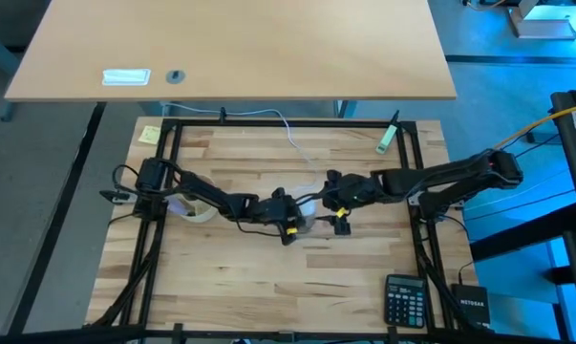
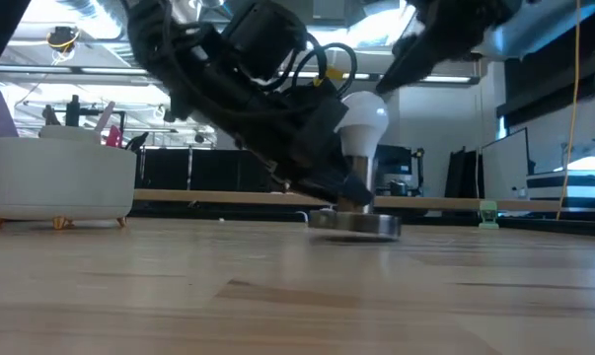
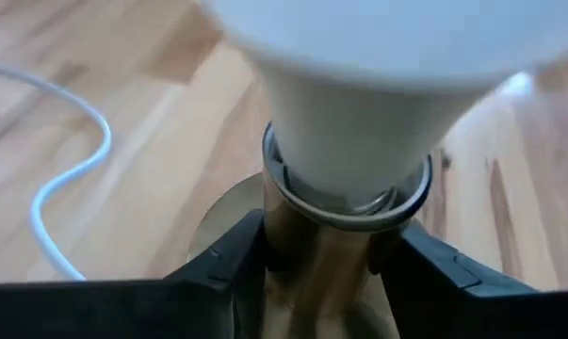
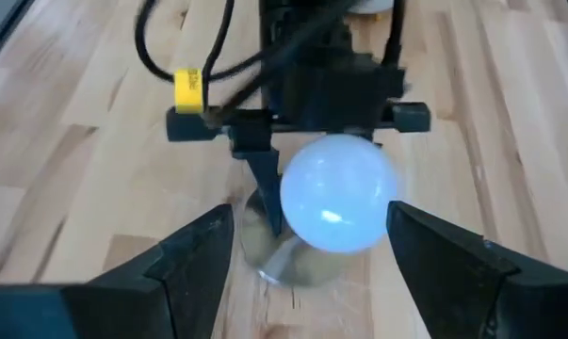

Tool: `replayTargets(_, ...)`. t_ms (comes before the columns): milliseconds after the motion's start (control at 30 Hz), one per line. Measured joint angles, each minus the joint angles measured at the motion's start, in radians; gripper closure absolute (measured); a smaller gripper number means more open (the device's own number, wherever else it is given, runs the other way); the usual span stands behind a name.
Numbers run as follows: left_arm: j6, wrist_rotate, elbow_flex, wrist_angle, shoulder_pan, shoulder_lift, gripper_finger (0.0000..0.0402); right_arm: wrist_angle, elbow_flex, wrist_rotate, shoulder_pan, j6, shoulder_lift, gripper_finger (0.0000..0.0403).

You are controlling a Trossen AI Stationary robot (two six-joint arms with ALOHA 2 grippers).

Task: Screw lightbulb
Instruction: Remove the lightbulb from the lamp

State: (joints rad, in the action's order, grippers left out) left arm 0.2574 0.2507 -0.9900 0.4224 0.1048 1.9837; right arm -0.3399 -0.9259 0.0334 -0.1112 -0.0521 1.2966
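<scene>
High view shows the wooden table (image 1: 268, 287) under a black frame, with both dark arms reaching in from the sides and meeting near its middle. A white tub (image 2: 60, 177) stands at the table's left side in the low view, well apart from the work. A black calculator (image 1: 404, 299) lies near the front right corner.

The left gripper (image 3: 326, 273) is low at the table's centre, its two fingers (image 3: 218, 268) on either side of the brass-coloured socket stem, close against it; whether they press it I cannot tell. The right gripper (image 4: 312, 245) hovers over the same spot, its jaws spread apart above and to the right of the lightbulb's globe without touching it.

The round silvery socket disc (image 2: 356, 224) sits flat on the wood, with a thin white cord (image 3: 57, 188) curling away from it. The lightbulb (image 2: 364, 123) stands upright in the socket, globe up, base seated in the stem's collar.
</scene>
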Motion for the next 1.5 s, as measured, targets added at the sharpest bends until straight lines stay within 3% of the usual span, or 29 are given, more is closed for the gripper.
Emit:
replayTargets(333, -0.025, 0.056, -0.177, -0.378, 0.033, -0.041, 0.0248, -0.228, -0.167, -0.002, 0.001, 0.179, 0.0, 0.012)
replayTargets(533, -0.044, 0.086, -0.222, -0.418, 0.055, -0.054, 0.0248, -0.267, -0.17, -0.141, 0.026, 0.27, 0.012, 0.0105)
replayTargets(667, -0.052, 0.08, -0.223, -0.421, 0.059, -0.059, 0.0248, -0.329, -0.3, -0.19, 0.062, 0.225, 0.01, 0.0074)
replayTargets(833, -0.06, 0.078, -0.223, -0.424, 0.059, -0.08, 0.0248, -0.373, -0.374, -0.134, 0.067, 0.216, 0.017, 0.0053)
replayTargets(1033, -0.034, 0.086, -0.224, -0.437, 0.066, -0.135, 0.0248, -0.453, -0.36, -0.15, 0.052, 0.288, 0.013, 0.006)
replayTargets(1200, -0.003, 0.085, -0.225, -0.442, 0.068, -0.149, 0.0248, -0.393, -0.343, -0.153, -0.008, 0.337, 0.019, 0.0067)
replayTargets(1500, 0.001, 0.086, -0.224, -0.43, 0.065, -0.141, 0.0248, -0.314, -0.341, 0.0, -0.037, 0.34, 0.116, 0.0068)
